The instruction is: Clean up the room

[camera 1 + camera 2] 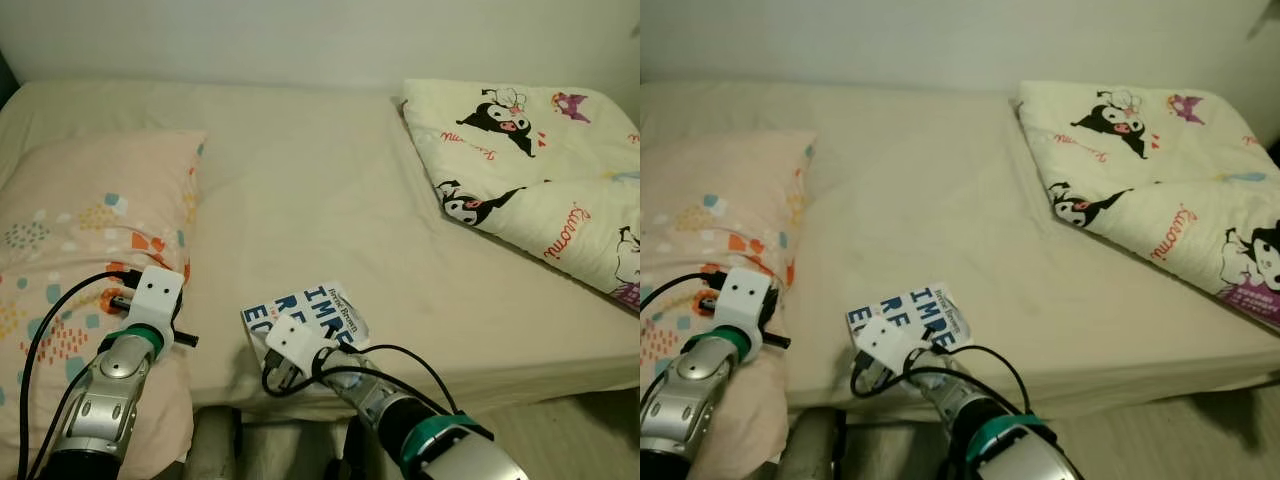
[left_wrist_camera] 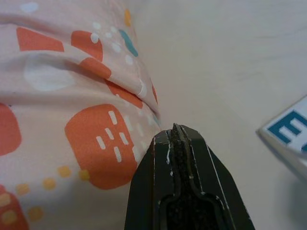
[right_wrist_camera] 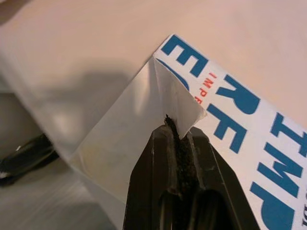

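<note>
One white book [image 1: 318, 313] with blue letters lies at the bed [image 1: 330, 200] edge, its cover corner pinched in the closed right gripper [image 3: 169, 120].

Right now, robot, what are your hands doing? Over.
Right gripper shut on book cover corner, near bed edge. Left gripper shut, empty, beside pillow. Nothing blocking.

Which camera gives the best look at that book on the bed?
The right wrist view: the book shows close up, its cover corner curled up in the shut right gripper. The two eye views show it small, partly hidden by the right gripper, at the bed's near edge. The left wrist view catches just one corner.
</note>
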Motion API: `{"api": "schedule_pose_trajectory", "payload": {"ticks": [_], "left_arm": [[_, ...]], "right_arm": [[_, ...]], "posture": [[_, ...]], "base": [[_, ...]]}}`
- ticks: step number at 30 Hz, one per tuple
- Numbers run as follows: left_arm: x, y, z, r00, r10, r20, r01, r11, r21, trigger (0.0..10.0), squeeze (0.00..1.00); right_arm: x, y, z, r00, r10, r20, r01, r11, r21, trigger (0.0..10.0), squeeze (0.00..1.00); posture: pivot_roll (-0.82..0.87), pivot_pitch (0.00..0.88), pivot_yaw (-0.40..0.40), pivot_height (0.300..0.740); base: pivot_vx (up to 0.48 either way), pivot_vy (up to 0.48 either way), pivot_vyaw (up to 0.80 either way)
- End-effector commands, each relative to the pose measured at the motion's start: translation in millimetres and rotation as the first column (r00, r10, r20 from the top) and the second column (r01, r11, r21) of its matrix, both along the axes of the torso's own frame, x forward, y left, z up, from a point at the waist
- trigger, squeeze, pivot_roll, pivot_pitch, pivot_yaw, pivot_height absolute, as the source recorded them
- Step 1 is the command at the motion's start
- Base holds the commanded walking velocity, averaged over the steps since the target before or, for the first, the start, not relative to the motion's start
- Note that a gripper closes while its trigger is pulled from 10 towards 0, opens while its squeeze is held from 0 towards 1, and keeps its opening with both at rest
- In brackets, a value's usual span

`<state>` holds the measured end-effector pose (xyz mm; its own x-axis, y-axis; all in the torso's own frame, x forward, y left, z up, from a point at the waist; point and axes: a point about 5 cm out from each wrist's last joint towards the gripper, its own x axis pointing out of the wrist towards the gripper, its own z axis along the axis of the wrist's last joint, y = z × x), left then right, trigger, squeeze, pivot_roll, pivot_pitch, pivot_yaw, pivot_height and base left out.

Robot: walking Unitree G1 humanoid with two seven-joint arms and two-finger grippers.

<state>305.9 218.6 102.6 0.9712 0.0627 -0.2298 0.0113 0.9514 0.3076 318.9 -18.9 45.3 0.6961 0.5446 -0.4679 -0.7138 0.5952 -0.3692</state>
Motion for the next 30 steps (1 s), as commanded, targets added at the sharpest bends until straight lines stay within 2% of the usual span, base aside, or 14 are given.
{"api": "schedule_pose_trajectory", "payload": {"ticks": [1, 2, 3, 4, 6, 7, 13, 14, 17, 18, 23, 25, 28, 30], "left_arm": [[-2.4, 0.5, -6.4, 1.0, -0.001, -0.021, 0.001, 1.0, 0.006, 10.0, 0.0], [-2.5, 0.4, -6.2, 1.0, -0.001, -0.02, 0.001, 1.0, 0.006, 10.0, 0.0], [-2.5, 0.4, -6.2, 1.0, -0.001, -0.02, 0.001, 1.0, 0.006, 10.0, 0.0], [-2.5, 0.6, -6.1, 1.0, -0.001, -0.019, 0.001, 1.0, 0.006, 10.0, 0.0], [-2.9, 1.9, -6.0, 1.0, 0.002, -0.018, -0.002, 1.0, 0.006, 10.0, 0.0], [-3.2, 2.6, -6.1, 1.0, 0.003, -0.018, -0.003, 1.0, 0.006, 10.0, 0.0], [-3.4, 3.8, -7.3, 1.0, 0.006, -0.021, -0.006, 1.0, 0.006, 10.0, 0.0], [-3.4, 3.3, -7.6, 1.0, 0.006, -0.02, -0.006, 1.0, 0.004, 10.0, 0.0], [-3.4, 3.0, -8.1, 1.0, 0.007, -0.02, -0.007, 1.0, 0.003, 10.0, 0.0], [-3.1, 2.1, -7.9, 1.0, 0.006, -0.018, -0.006, 1.0, 0.001, 10.0, 0.0], [-0.4, -0.7, -3.2, 1.0, -0.005, 0.005, 0.005, 1.0, -0.005, 10.0, 0.0], [-0.4, -0.7, -3.2, 1.0, -0.005, 0.005, 0.005, 1.0, -0.005, 10.0, 0.0], [-5.3, -3.8, -3.3, 1.0, -0.01, 0.03, 0.01, 1.0, -0.022, 10.0, 0.0], [-7.4, -4.6, -4.7, 0.999, -0.008, 0.032, 0.009, 1.0, -0.027, 10.0, 0.0]], "right_arm": [[-4.6, 26.2, 7.0, 1.0, 0.01, -0.015, -0.009, 0.998, 0.057, 0.0, 0.0], [-4.0, 26.4, 8.0, 1.0, 0.0, -0.018, 0.001, 0.997, 0.073, 3.2, 0.0], [-4.0, 26.4, 8.0, 1.0, 0.0, -0.018, 0.001, 0.997, 0.073, 3.2, 0.0], [-3.2, 24.7, 8.5, 1.0, -0.01, -0.025, 0.012, 0.995, 0.094, 10.0, 0.0], [-4.4, 19.8, 6.1, 0.996, -0.003, -0.088, 0.019, 0.984, 0.178, 10.0, 0.0], [-6.3, 16.1, 3.4, 0.993, 0.014, -0.116, 0.012, 0.977, 0.214, 10.0, 1.0], [-12.6, 5.2, -4.8, 0.984, 0.054, -0.168, -0.003, 0.956, 0.292, 10.0, 1.0], [-13.9, 0.7, -6.4, 0.983, 0.063, -0.173, -0.005, 0.948, 0.317, 10.0, 0.41], [-14.9, -2.5, -7.7, 0.982, 0.069, -0.176, -0.006, 0.943, 0.334, 10.0, 0.41], [-14.7, -8.1, -8.2, 0.982, 0.063, -0.177, 0.005, 0.934, 0.357, 10.0, 0.0], [-11.4, -40.0, -7.2, 0.984, 0.035, -0.173, 0.046, 0.894, 0.446, 10.0, 0.0], [-11.4, -40.0, -7.2, 0.984, 0.035, -0.173, 0.046, 0.894, 0.446, 10.0, 0.0], [-11.3, -75.3, -3.9, 0.99, -0.052, -0.132, 0.115, 0.844, 0.524, 10.0, 0.0], [-12.7, -81.3, -4.0, 0.99, -0.068, -0.125, 0.125, 0.837, 0.532, 10.0, 0.0]], "posture": [[0.27, 0.147, -0.066, 0.625], [0.27, 0.144, -0.066, 0.625], [0.27, 0.144, -0.066, 0.625], [0.27, 0.14, -0.066, 0.625], [0.27, 0.14, -0.066, 0.625], [0.27, 0.14, -0.066, 0.625], [0.25, 0.135, -0.064, 0.625], [0.24, 0.131, -0.066, 0.625], [0.24, 0.127, -0.066, 0.625], [0.24, 0.118, -0.068, 0.625], [0.22, 0.092, -0.073, 0.625], [0.22, 0.092, -0.073, 0.625], [0.21, 0.062, -0.081, 0.625], [0.2, 0.055, -0.083, 0.625]], "base": [[0.0, 0.0, 0.0], [0.0, 0.0, 0.0], [0.0, 0.0, 0.0], [0.0, 0.0, 0.0], [0.0, 0.0, 0.0], [0.0, 0.0, 0.0], [0.0, 0.0, 0.0], [0.0, 0.0, 0.0], [0.0, 0.0, 0.0], [0.0, 0.0, 0.0], [0.0, 0.0, 0.0], [0.0, 0.0, 0.0], [0.0, 0.0, 0.0], [0.0, 0.0, 0.0]]}}
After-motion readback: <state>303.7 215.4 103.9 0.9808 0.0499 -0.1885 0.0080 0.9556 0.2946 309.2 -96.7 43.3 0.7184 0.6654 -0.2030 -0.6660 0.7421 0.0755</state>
